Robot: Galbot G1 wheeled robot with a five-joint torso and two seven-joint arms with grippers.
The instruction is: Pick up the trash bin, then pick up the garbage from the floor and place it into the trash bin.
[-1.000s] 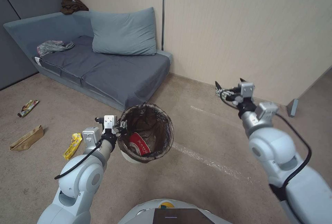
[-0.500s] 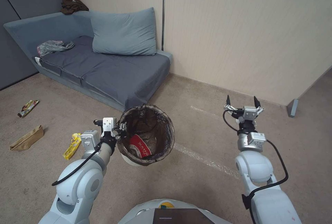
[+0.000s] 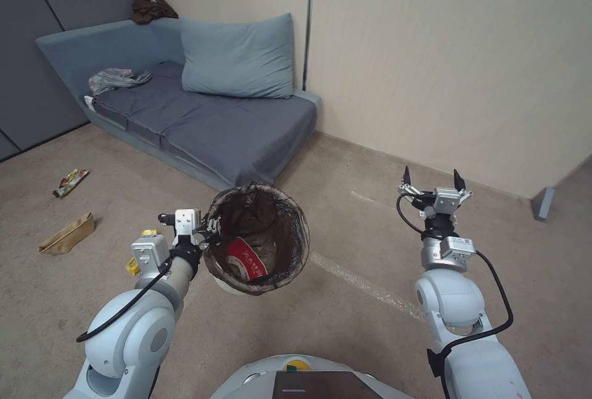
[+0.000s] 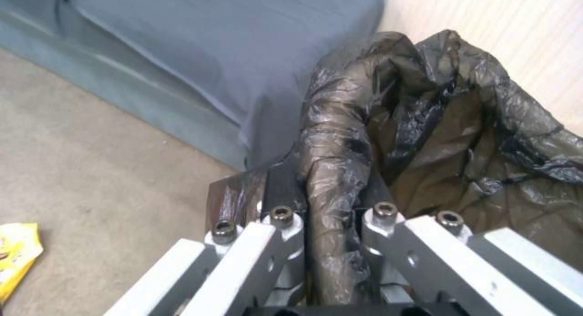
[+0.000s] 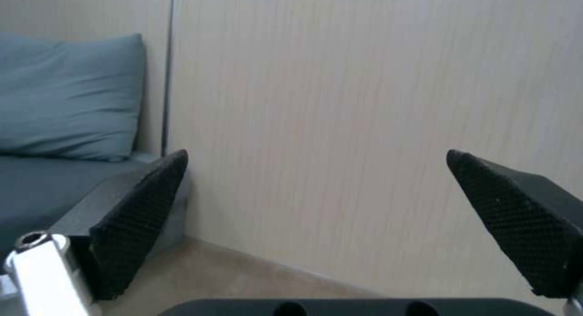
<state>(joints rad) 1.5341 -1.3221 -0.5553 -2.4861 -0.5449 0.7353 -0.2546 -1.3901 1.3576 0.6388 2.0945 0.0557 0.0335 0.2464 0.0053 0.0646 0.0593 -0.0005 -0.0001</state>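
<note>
Aloft, trash bin (image 3: 259, 238) rim pinched by left hand (image 3: 209, 226), right hand (image 3: 431, 178) spread

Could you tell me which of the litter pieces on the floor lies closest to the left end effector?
The yellow wrapper, lying on the carpet just beside the left end effector. The tan paper bag and the colourful wrapper lie farther off.

One trash bin (image 3: 259, 238), two grippers (image 3: 431, 178), three wrappers (image 3: 70, 182)

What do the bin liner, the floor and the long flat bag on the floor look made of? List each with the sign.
Bin liner: thin glossy plastic film, dark brown-black, crinkled with shiny highlights, pinched by the left gripper.
Floor: short-pile beige carpet, matte and mottled.
Flat bag: probably kraft paper, tan, dull and creased.
</note>
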